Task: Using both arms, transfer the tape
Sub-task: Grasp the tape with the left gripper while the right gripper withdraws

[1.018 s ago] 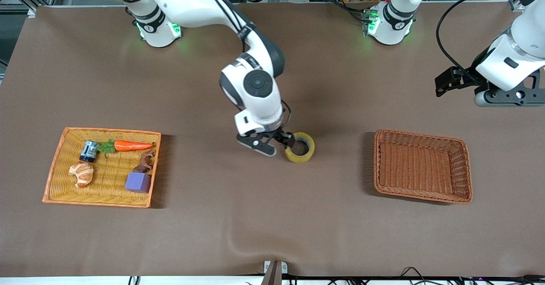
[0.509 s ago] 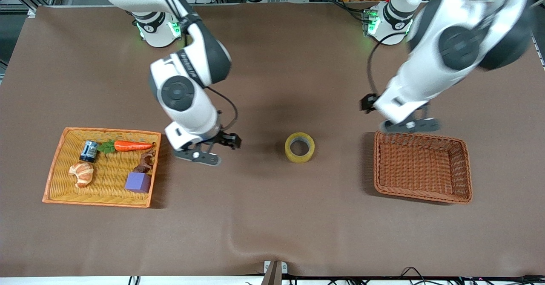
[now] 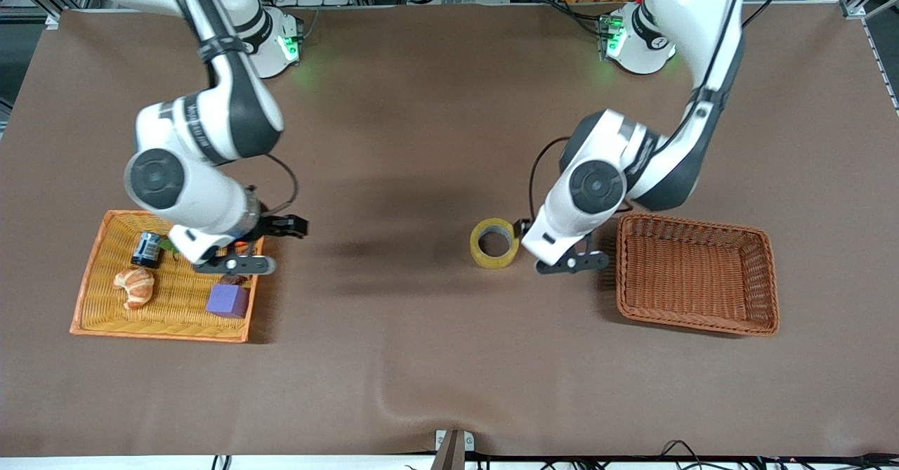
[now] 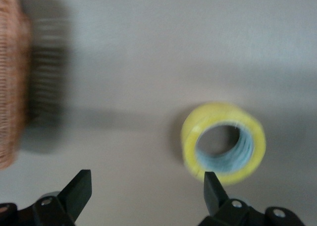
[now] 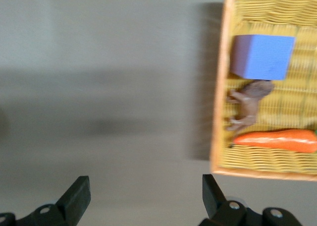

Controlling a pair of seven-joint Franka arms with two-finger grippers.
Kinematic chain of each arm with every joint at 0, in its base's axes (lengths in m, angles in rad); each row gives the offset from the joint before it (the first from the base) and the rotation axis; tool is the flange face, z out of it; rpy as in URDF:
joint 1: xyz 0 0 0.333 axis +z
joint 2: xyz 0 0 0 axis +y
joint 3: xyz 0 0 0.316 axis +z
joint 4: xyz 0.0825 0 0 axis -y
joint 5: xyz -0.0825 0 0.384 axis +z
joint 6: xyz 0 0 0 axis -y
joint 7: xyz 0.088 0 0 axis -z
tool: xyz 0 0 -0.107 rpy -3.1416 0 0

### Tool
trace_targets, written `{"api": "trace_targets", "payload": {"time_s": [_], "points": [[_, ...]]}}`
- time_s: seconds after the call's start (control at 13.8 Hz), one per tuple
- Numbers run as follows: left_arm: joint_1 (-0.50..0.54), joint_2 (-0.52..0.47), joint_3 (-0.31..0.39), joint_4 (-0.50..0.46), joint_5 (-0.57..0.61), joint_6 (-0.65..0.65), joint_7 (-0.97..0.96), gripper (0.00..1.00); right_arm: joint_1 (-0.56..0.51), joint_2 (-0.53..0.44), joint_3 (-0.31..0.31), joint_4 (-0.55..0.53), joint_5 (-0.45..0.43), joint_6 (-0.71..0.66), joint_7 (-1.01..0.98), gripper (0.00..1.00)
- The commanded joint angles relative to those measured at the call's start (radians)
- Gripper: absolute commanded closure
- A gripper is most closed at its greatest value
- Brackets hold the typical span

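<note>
Moved since the earlier frames: the right gripper (image 3: 242, 249), previously at the tape (image 3: 494, 243), has withdrawn to the rim of the yellow basket (image 3: 91, 280), and the left gripper (image 3: 562, 252) has swung in from the left arm's end of the table to hang between the tape and the brown basket (image 3: 765, 280). Tape: flat on the brown table cover (image 3: 421, 357), untouched, just outside one open finger (image 4: 214, 186) of the left gripper, not yet between the jaws. Left jaws: apart, empty. Right jaws: apart, empty, over the basket's edge with the purple cube (image 5: 262, 56), a small brown figure (image 5: 247, 104) and the carrot (image 5: 275, 140) off to one side of them. Judgement: the right arm's half looks unfinished; the left arm's pickup is the step in hand, and its jaws need shifting to straddle the ring wall. Surface: one cloth with a wrinkle at the camera edge. Room: arm bases with green lights, cables and racks along the table's top edge.
</note>
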Motion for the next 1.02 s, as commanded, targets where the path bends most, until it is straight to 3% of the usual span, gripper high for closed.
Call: {"api": "trace_targets", "payload": {"time_s": [0.0, 0.15, 0.44, 0.58, 0.8, 0.95], "points": [[-0.025, 0.063, 0.006, 0.045, -0.001, 0.081, -0.075, 0.00, -0.087, -0.074, 0.022, -0.150, 0.000, 0.089, -0.163, 0.00], [-0.036, 0.092, 0.006, 0.045, -0.001, 0.129, -0.104, 0.00, -0.146, -0.104, 0.022, -0.253, 0.000, 0.221, -0.316, 0.00], [-0.091, 0.115, 0.012, 0.028, 0.011, 0.132, -0.138, 0.00, -0.189, -0.104, 0.021, -0.279, 0.000, 0.263, -0.405, 0.00], [-0.094, 0.115, 0.012, 0.010, 0.013, 0.107, -0.160, 0.00, -0.209, -0.117, 0.019, -0.331, -0.001, 0.378, -0.595, 0.00], [-0.108, 0.118, 0.014, -0.024, 0.011, 0.094, -0.161, 0.00, -0.264, -0.111, 0.019, -0.375, -0.001, 0.478, -0.712, 0.00], [-0.111, 0.135, 0.015, -0.028, 0.020, 0.094, -0.161, 0.07, -0.275, -0.108, 0.019, -0.376, -0.001, 0.481, -0.719, 0.00]]}}
